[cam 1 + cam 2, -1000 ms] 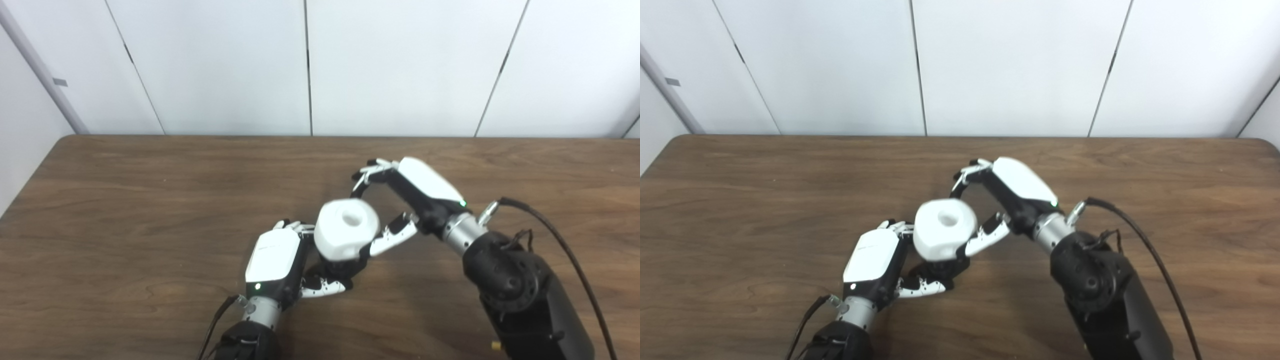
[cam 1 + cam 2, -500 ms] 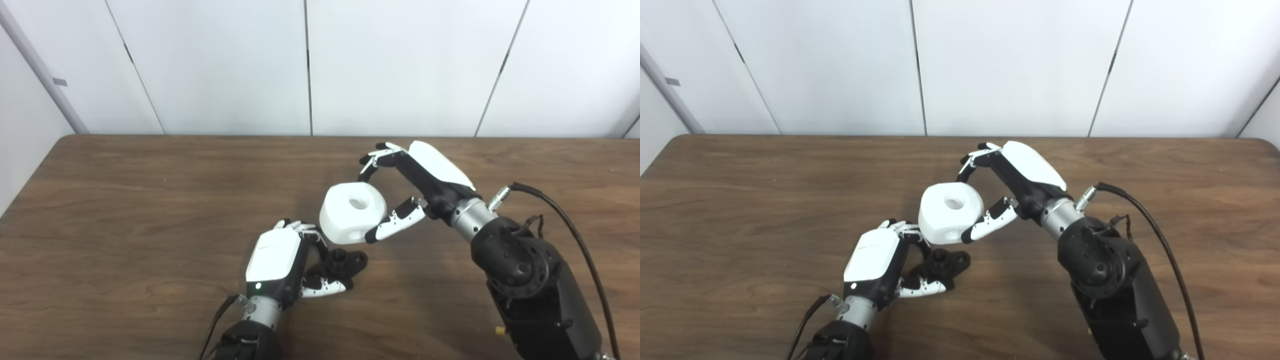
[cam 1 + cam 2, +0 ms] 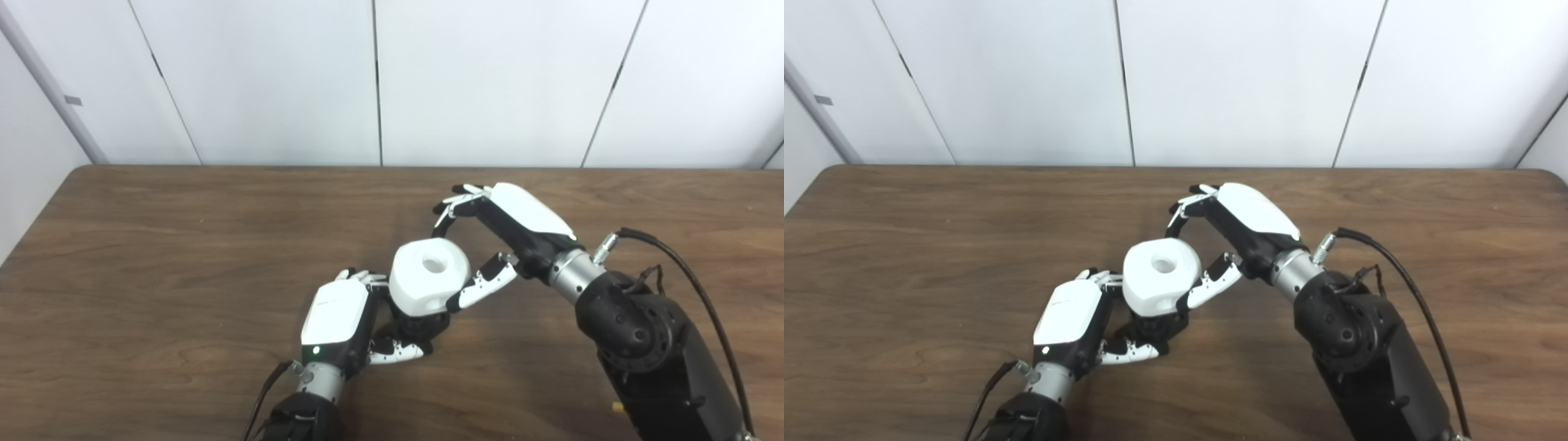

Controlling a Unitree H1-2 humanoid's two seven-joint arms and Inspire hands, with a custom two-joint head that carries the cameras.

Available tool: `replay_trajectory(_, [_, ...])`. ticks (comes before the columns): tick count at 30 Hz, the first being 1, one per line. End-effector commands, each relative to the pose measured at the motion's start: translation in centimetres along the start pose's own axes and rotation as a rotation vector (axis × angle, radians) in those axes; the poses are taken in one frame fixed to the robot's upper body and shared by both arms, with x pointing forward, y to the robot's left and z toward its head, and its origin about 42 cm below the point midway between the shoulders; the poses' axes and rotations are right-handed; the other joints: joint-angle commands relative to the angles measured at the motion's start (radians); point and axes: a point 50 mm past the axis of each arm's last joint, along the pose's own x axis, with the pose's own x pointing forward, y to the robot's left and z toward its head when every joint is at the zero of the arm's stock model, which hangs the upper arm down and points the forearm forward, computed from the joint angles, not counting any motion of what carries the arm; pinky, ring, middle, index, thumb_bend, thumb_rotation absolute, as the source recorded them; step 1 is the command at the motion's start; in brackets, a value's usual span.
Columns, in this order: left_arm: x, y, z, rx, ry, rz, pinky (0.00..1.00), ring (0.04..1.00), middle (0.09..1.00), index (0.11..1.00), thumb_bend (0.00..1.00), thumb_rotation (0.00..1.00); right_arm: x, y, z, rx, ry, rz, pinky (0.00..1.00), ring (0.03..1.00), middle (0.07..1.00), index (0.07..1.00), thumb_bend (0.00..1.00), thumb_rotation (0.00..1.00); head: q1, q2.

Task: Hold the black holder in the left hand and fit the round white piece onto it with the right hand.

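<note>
The round white piece (image 3: 429,275), with a hole in its top, sits between the thumb and fingers of my right hand (image 3: 520,223), which is shut on it. It hangs directly over the black holder (image 3: 419,327) and covers most of it. Only the holder's lower part shows beneath. I cannot tell whether the two parts touch. My left hand (image 3: 343,312) lies on the table at the lower centre, shut on the holder from the left. In the right eye view the white piece (image 3: 1160,275) stands above the holder (image 3: 1151,327).
A brown wooden table (image 3: 153,245) carries everything, with white wall panels behind its far edge. The right arm's black cable (image 3: 692,300) loops over the table at the right. Bare wood stretches to the left and far side of the hands.
The right hand first lifted the white piece up and to the right, off the holder, baring the holder. It has now brought the piece back down over the holder. The left hand stayed put.
</note>
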Motion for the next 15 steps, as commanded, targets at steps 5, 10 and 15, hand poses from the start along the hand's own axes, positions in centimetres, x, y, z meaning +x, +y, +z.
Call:
replay_trajectory(5, [-0.2, -1.5, -0.1, 0.013, 0.016, -0.091, 0.95, 0.865, 0.782, 0.486, 0.52, 0.05, 0.3, -0.5, 1.4, -0.073, -0.088, -0.014, 0.99, 0.956, 0.808, 0.481, 0.53, 0.14, 0.0, 0.0])
replay_trajectory(10, [-0.1, -1.5, -0.1, 0.009, 0.018, -0.089, 0.95, 0.866, 0.779, 0.486, 0.52, 0.05, 0.3, 0.0, 1.2, -0.067, -0.081, -0.004, 1.0, 0.961, 0.809, 0.481, 0.53, 0.14, 0.0, 0.0])
replay_trajectory(15, [-0.1, -1.5, -0.1, 0.01, 0.014, -0.088, 0.95, 0.866, 0.778, 0.486, 0.52, 0.05, 0.4, 0.5, 1.2, -0.071, -0.075, 0.004, 1.0, 0.966, 0.813, 0.481, 0.53, 0.14, 0.0, 0.0])
